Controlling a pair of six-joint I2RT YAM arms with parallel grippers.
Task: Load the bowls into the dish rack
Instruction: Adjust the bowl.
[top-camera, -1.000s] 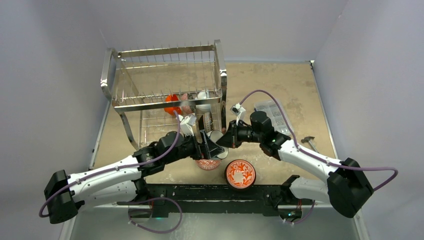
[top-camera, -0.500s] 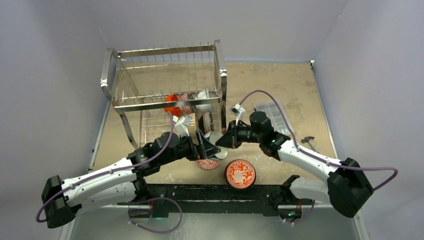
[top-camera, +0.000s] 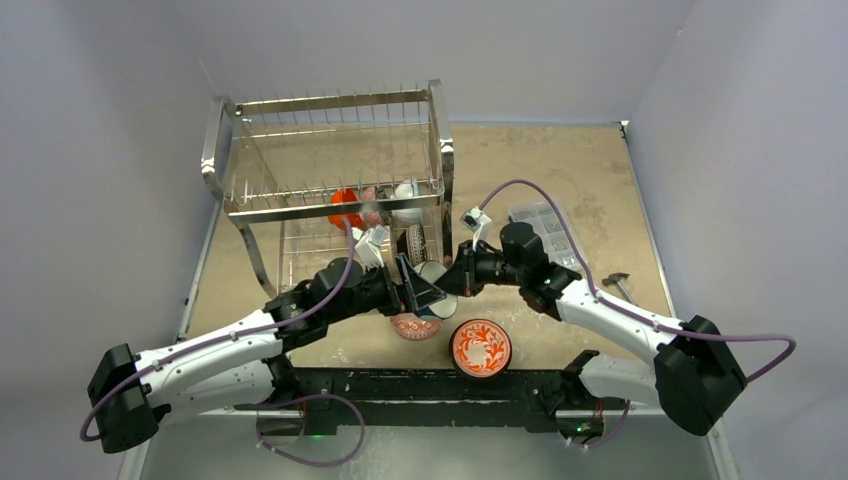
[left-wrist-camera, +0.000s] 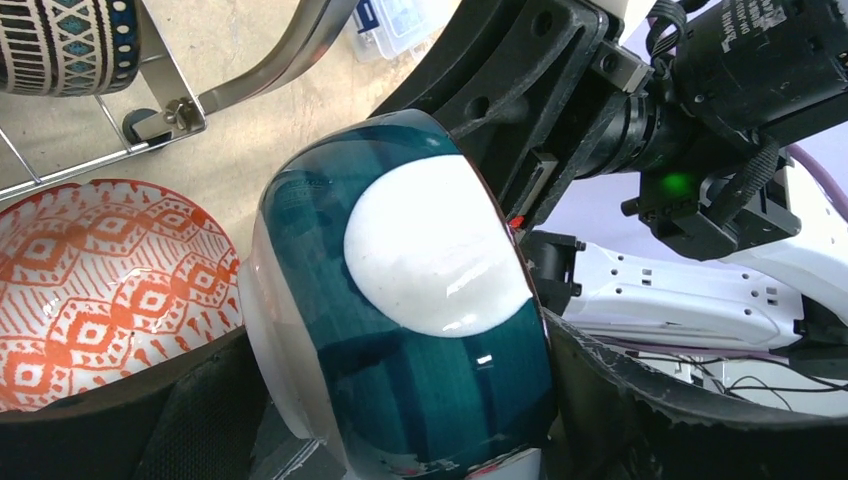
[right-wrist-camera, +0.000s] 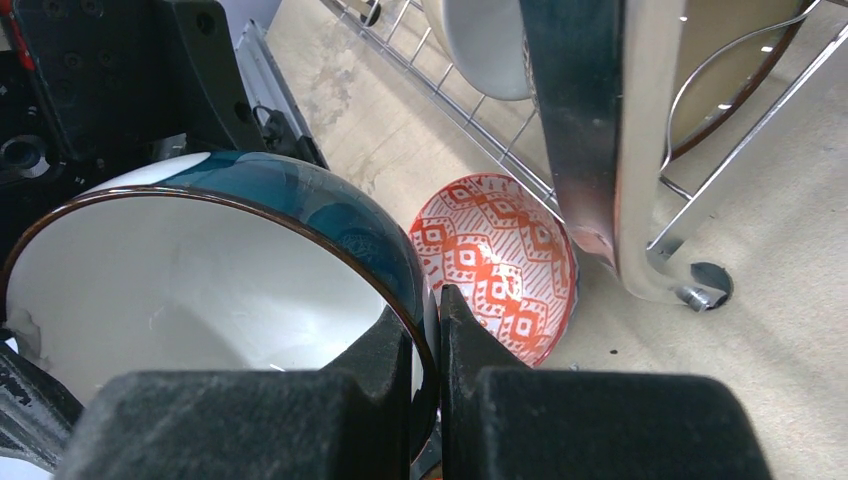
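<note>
Teal bowl (left-wrist-camera: 400, 300) hangs beside the dish rack (top-camera: 330, 205), its rim pinched in the right tool (right-wrist-camera: 428, 330); the left tool (top-camera: 420, 287) stands wide around it, grip unclear. Some bowls (top-camera: 345, 208) are racked; two wait on the surface (top-camera: 560, 170).

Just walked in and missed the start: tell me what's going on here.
The right gripper pinches the rim of a teal bowl by the dish rack. The left gripper straddles the same bowl with wide jaws; whether it grips is unclear. Other bowls sit in the rack, two patterned bowls on the table.
</note>
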